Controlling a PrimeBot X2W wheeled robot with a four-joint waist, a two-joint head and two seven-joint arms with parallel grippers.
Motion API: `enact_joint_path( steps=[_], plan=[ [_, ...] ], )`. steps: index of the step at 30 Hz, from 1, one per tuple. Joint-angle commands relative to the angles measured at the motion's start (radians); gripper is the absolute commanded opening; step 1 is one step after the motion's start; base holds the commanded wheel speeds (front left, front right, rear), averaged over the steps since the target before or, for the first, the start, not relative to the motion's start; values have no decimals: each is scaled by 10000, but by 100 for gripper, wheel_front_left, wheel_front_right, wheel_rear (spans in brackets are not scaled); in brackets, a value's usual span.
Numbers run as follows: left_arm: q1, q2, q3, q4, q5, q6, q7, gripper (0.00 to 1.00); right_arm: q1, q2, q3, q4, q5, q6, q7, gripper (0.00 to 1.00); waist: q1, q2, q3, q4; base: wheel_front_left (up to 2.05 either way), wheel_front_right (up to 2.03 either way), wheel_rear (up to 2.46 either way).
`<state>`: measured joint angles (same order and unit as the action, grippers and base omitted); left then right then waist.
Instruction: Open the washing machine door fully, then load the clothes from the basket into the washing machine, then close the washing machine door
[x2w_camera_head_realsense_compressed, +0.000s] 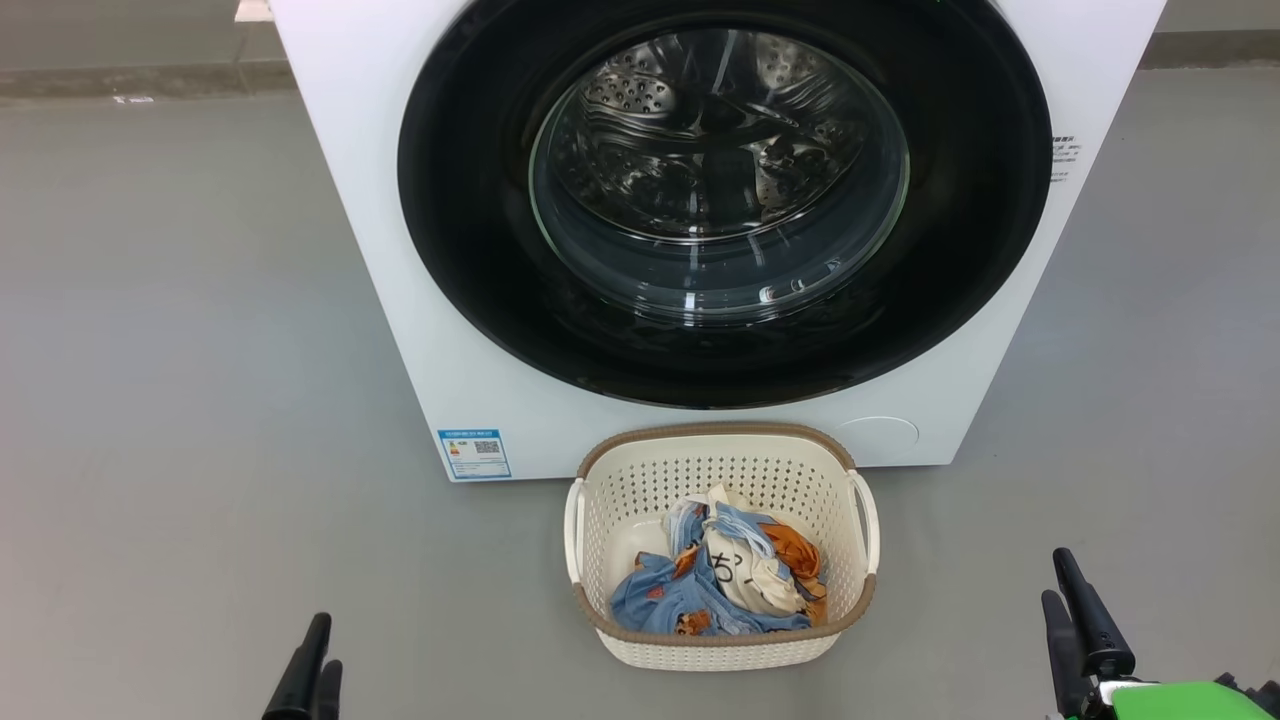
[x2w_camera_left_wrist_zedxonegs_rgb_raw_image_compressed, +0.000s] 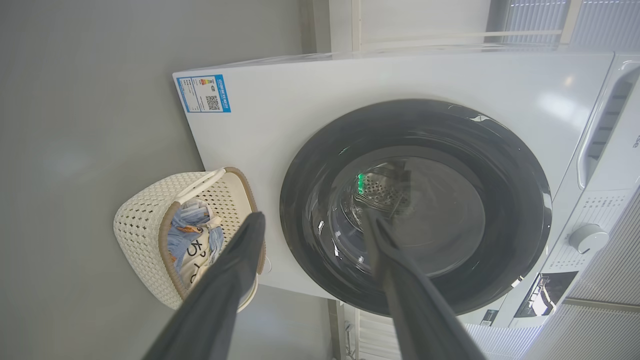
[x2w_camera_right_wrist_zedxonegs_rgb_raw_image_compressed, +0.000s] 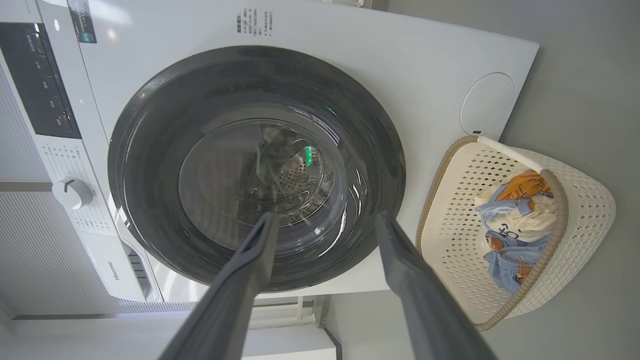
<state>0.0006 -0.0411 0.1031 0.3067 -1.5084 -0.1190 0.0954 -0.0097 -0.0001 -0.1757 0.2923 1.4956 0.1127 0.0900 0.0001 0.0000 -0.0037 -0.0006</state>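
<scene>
**Step in hand: open the door. Items, largest first**

1. Washing machine (x2w_camera_head_realsense_compressed: 500, 400). A white front-loader standing square before you on the grey floor (x2w_camera_head_realsense_compressed: 150, 400). The steel drum shows through the glass and looks empty.
2. Door (x2w_camera_head_realsense_compressed: 470, 200). A black ring with a glass bowl, shut flush against the front. No handle or hinge is plain from any camera, so find the latch edge before you pull. Then draw the door along its own arc, not straight out, and carry it to full swing.
3. Basket (x2w_camera_head_realsense_compressed: 640, 480). Cream with a brown rim, on the floor just in front of the machine, below the door's lower edge. Check that the door will sweep clear above it, and do not nudge it.
4. Clothes (x2w_camera_head_realsense_compressed: 720, 590). A blue, orange and cream bundle, all inside the basket. Leave them for now.
5. Left pincer (x2w_camera_head_realsense_compressed: 325, 645) and right pincer (x2w_camera_head_realsense_compressed: 1056, 575). Both sit low at your sides, well apart from the door and basket. Their fingers are spread wide and hold nothing. Send one only, and hook a fingertip behind the rim.
</scene>
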Motion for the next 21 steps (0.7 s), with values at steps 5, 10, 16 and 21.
enact_joint_path(
  steps=[5,10,16,21],
  plan=[
    [-217,177,-1,-395,598,-47,-266,100,-89,-204,184,-565,-709,40,-255,100,-1,0,-27,0,0,0,0],
    [-219,190,-12,-443,1253,-50,-435,100,-69,-287,268,-758,-1364,47,-422,100,-1,0,-58,3,0,0,0],
    [-209,222,-54,-529,2359,-55,-638,100,-52,-391,355,-992,-2253,56,-623,100,-1,0,-99,8,0,0,0],
    [-192,241,-104,-597,3054,-58,-774,100,-34,-478,451,-1176,-2862,62,-757,100,-1,0,-125,4,0,0,0]
  ],
)
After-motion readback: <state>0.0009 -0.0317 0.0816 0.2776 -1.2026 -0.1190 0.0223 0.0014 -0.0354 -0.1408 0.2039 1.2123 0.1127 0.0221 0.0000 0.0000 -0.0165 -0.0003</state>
